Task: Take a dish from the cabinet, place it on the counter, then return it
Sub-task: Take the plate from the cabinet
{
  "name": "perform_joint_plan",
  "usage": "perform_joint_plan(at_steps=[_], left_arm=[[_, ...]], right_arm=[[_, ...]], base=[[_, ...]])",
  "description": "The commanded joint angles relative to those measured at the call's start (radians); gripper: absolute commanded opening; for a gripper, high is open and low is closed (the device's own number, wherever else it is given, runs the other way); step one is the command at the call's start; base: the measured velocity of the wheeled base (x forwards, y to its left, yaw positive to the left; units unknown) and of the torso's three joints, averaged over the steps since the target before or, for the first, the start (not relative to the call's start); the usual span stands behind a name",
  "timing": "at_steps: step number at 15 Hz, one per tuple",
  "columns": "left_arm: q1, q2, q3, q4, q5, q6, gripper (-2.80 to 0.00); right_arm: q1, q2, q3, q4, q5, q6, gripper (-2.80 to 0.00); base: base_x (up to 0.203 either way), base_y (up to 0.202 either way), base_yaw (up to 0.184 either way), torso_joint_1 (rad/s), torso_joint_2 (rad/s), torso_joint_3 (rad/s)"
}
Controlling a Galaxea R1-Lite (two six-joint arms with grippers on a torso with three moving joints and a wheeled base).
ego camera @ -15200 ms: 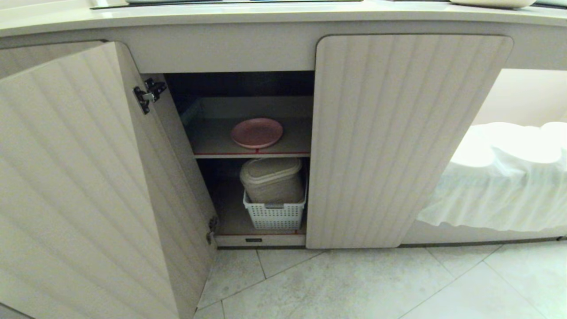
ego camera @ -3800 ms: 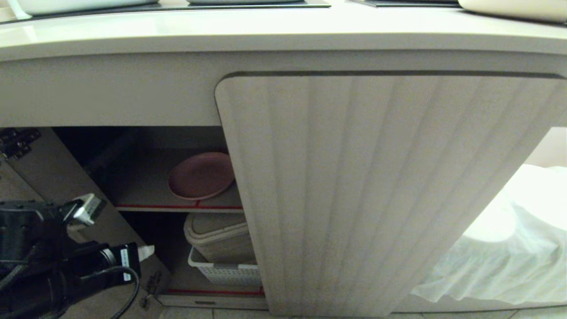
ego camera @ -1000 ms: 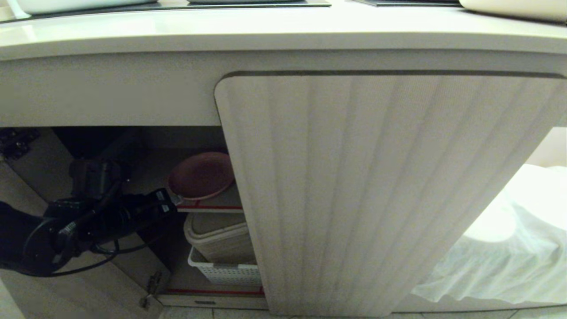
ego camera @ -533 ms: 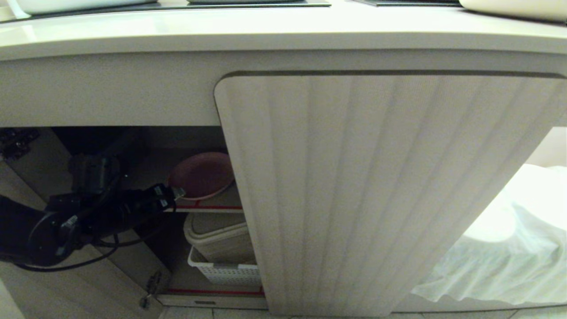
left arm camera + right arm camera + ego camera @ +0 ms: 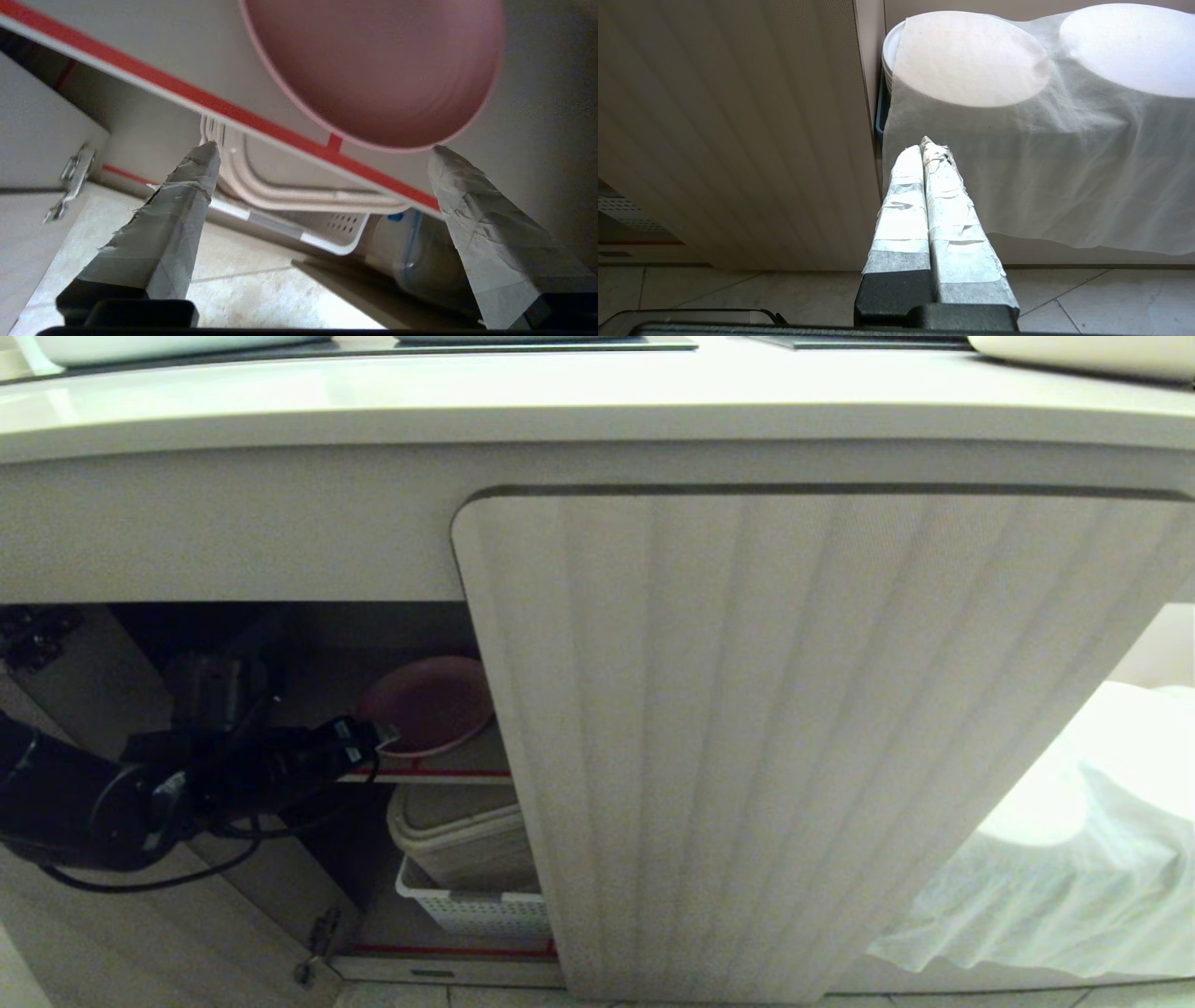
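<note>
R gripper [image 5: 924, 149]: parked near the floor, fingers pressed together, holding nothing.
L gripper [image 5: 378, 739]: in the cabinet [image 5: 794, 728], fingers now spread wide; a sec ago they were narrower.
Dish [image 5: 428, 704]: pink, on the upper shelf [image 5: 439, 771], far side of the fingers, rim between the tips.
Means: ready to grab, I think; not grabbed yet.
Counter [image 5: 560, 401]: up top, no pink dish on it.

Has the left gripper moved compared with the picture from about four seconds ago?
Yes. The left gripper was low, at the open door's inner side, well short of the red-edged shelf. It has come up and in toward the dish, open at its rim.
</note>
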Motion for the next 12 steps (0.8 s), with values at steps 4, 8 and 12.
perform_joint_plan(at_steps=[4, 8, 12], left_arm=[[0.016, 0.044, -0.057, 0.071, -0.002, -0.006, 0.0], [0.046, 0.062, -0.105, 0.093, -0.026, -0.005, 0.0], [0.058, 0.067, -0.124, 0.122, -0.042, -0.005, 0.0]], right_arm=[[0.0, 0.0, 0.0, -0.001, 0.0, 0.0, -2.8], [0.0, 0.0, 0.0, -0.001, 0.0, 0.0, -2.8], [0.0, 0.0, 0.0, -0.001, 0.0, 0.0, -2.8]], base=[[0.0, 0.0, 0.0, 0.0, 0.0, 0.0], [0.0, 0.0, 0.0, 0.0, 0.0, 0.0], [0.0, 0.0, 0.0, 0.0, 0.0, 0.0]])
